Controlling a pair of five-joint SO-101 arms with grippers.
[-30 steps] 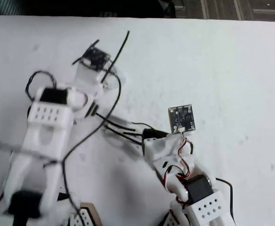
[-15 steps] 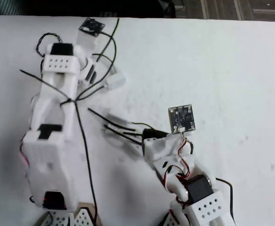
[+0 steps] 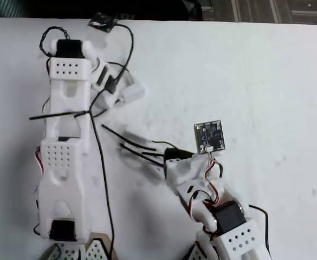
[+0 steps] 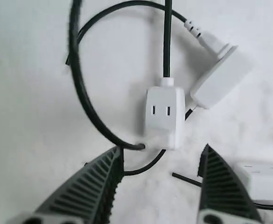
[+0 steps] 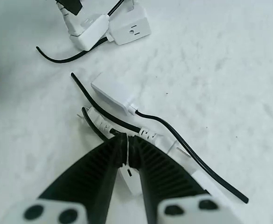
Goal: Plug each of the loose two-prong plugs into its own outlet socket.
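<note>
On the white bench, the left arm lies stretched along the left side toward the far left corner. Its pincer is open, its two ribbed fingers spread wide, just above a white outlet socket that lies flat with its two slots facing up. A black cord loops around the socket's side and ends against its lower edge. A white plug lies beside the socket, almost touching one corner of it. A second white block lies next to one finger. The right arm sits at the near edge, right of the middle. Its pincer is closed on nothing, above the ribbed plug ends lying on the bench. Just beyond its tips, near the middle of the bench, a white outlet socket lies flat with a black lead trailing away. Farther off, toward the left arm, a white socket block lies beside one more plug.
</note>
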